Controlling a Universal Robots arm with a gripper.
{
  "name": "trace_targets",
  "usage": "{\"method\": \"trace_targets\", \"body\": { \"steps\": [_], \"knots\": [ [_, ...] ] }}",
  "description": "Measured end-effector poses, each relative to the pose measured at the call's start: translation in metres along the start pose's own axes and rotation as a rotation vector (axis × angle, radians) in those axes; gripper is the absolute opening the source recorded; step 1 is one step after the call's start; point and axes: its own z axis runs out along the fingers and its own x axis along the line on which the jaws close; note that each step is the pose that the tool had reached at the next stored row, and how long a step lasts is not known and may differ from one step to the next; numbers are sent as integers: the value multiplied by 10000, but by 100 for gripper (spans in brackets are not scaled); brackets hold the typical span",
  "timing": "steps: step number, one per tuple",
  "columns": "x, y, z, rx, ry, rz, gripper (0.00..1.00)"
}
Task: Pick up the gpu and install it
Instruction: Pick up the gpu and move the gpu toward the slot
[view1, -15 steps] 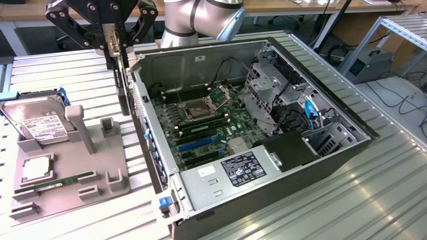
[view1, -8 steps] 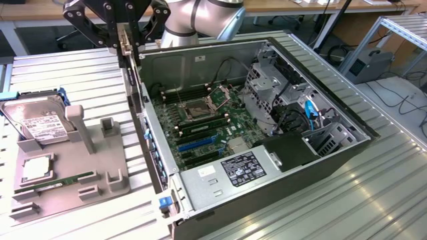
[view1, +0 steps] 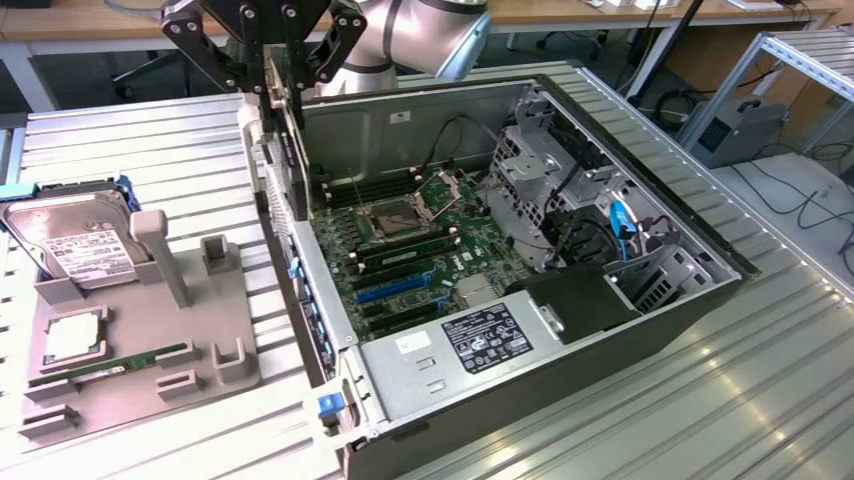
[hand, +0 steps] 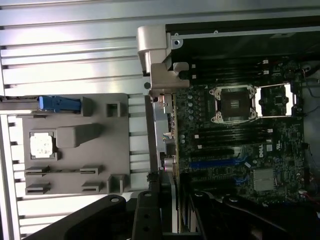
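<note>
Aluminium slats form the table (view1: 134, 140). Below the pincer (view1: 284, 80) lies the open computer case (view1: 641, 165), its motherboard (view1: 400, 250) facing up. Well off to one side of the pincer sits the grey parts holder (view1: 147, 330), which carries a hard drive (view1: 74, 240) and a RAM stick (view1: 127, 362).

The gpu (view1: 296, 150) hangs upright directly beneath the pincer, whose fingers are clamped on the card's upper edge. We judge the pick-up done, since the card is off the holder and carried over the case, close to its rear wall. The install is not yet done. The card's lower edge looks to us well above the board, apart from the blue expansion slot (view1: 394, 287) further below the pincer. In the wrist view we see the card edge-on beside that slot, not in it.
</note>
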Motion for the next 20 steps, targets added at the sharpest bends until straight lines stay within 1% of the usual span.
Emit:
{"method": "trace_targets", "body": {
  "steps": [20],
  "knots": [
    [-130, 9, 10, 1, 0, 0, 27]
  ]
}}
